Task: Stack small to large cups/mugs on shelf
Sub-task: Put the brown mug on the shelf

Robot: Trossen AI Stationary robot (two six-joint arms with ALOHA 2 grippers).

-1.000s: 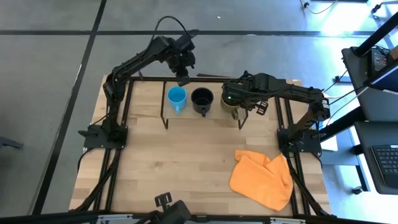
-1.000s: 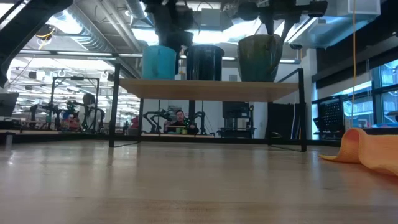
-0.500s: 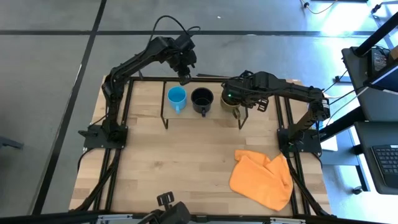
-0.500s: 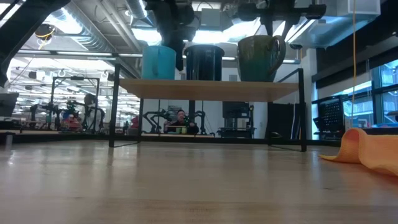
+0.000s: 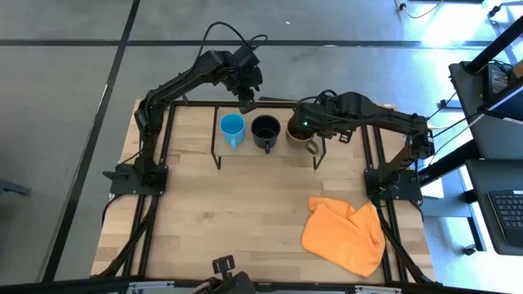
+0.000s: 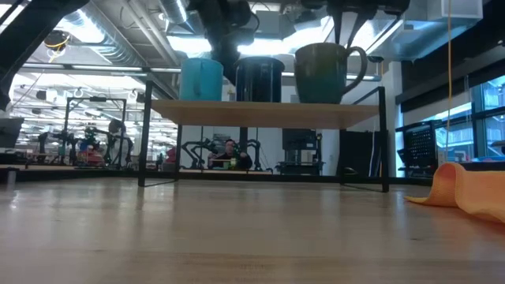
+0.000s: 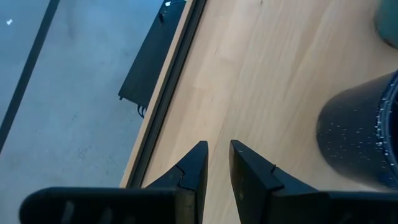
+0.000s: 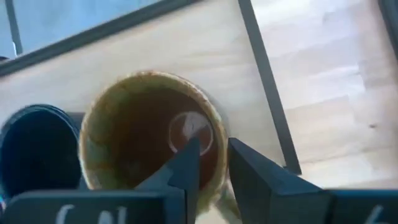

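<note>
Three mugs stand in a row on the shelf: a light blue mug, a black mug and an olive mug. The blue and black mugs rest on their bases. My right gripper is part open above the olive mug. My left gripper hovers over the shelf's far edge between the blue and black mugs, open by a narrow gap and holding nothing. My right gripper has its fingers just above the olive mug's rim, on the side near the handle. The fingers slant down from above. The mug is upright, its base at the shelf board; whether it is clear of the board, I cannot tell.
An orange cloth lies crumpled on the table's near right. The shelf's black legs stand at mid table. A person shows in the room beyond the shelf.
My right gripper has drawn the olive mug a little toward the black mug and turned it, so its handle now shows at its right side in the low view. My left gripper has swung slightly toward the table's right edge.
</note>
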